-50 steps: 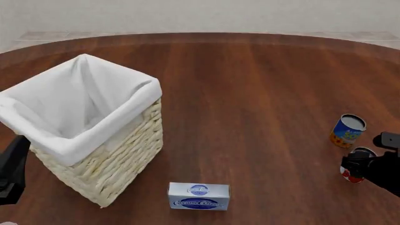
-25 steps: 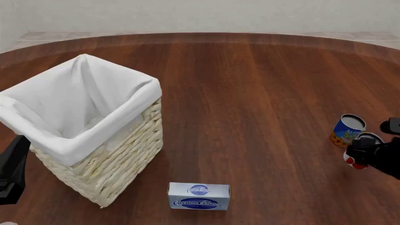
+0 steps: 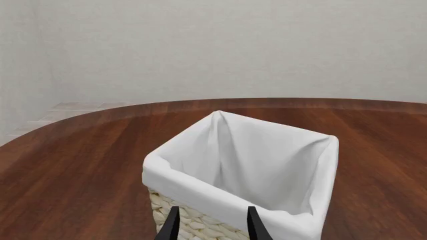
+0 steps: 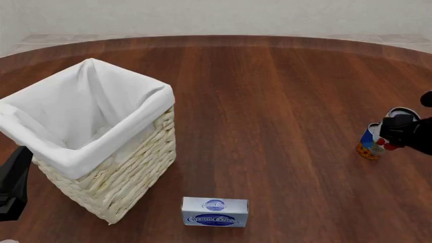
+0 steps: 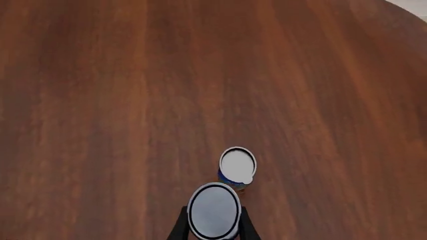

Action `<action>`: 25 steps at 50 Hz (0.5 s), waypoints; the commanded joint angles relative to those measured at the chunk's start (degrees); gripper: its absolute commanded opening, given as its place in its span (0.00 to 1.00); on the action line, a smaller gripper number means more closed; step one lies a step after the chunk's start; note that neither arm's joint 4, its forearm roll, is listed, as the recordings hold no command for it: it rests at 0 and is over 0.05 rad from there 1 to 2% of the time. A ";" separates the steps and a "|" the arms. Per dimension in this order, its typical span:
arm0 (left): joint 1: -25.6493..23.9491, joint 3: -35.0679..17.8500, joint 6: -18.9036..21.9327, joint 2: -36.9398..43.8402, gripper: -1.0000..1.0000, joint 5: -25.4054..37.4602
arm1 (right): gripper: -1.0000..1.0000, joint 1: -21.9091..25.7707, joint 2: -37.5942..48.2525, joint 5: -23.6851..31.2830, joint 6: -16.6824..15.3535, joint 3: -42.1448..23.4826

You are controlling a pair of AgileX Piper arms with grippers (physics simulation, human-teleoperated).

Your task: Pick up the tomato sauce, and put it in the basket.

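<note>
The tomato sauce (image 5: 213, 210) is a small can with a silver-grey top, held between my right gripper's fingers (image 5: 179, 227). In the front view my right gripper (image 4: 398, 130) is shut on the tomato sauce (image 4: 403, 112) and holds it off the table at the far right. The basket (image 4: 128, 177) stands at the left, tall and cream, with a white liner over its rim. My left gripper (image 3: 213, 230) is open and empty just before the basket (image 3: 200, 182); it shows dark at the left edge of the front view (image 4: 13, 185).
A blue and orange-yellow can (image 4: 368, 148) stands on the table just below and left of the held can, and shows in the right wrist view (image 5: 237, 166). A blue and white box (image 4: 214, 211) lies near the front edge, right of the basket.
My right gripper has risen with the tomato sauce, from table level beside the blue can to above it. The left arm has not moved.
</note>
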 commanded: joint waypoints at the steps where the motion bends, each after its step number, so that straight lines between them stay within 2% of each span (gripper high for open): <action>1: 0.00 0.00 0.00 0.00 1.00 0.00 | 0.00 4.06 -0.46 3.97 0.12 -5.90; 4: 0.00 0.00 0.00 0.00 1.00 0.00 | 0.00 5.40 0.10 4.39 -0.16 -7.36; 6: 0.00 0.00 0.00 0.00 1.00 0.00 | 0.00 8.42 -0.71 4.60 -0.29 -7.80; 13: 0.00 0.00 0.00 0.00 1.00 0.00 | 0.00 10.88 1.83 5.85 -1.97 -11.97; 25: 0.00 0.00 0.00 0.00 1.00 0.00 | 0.00 18.39 7.37 5.18 -2.83 -18.41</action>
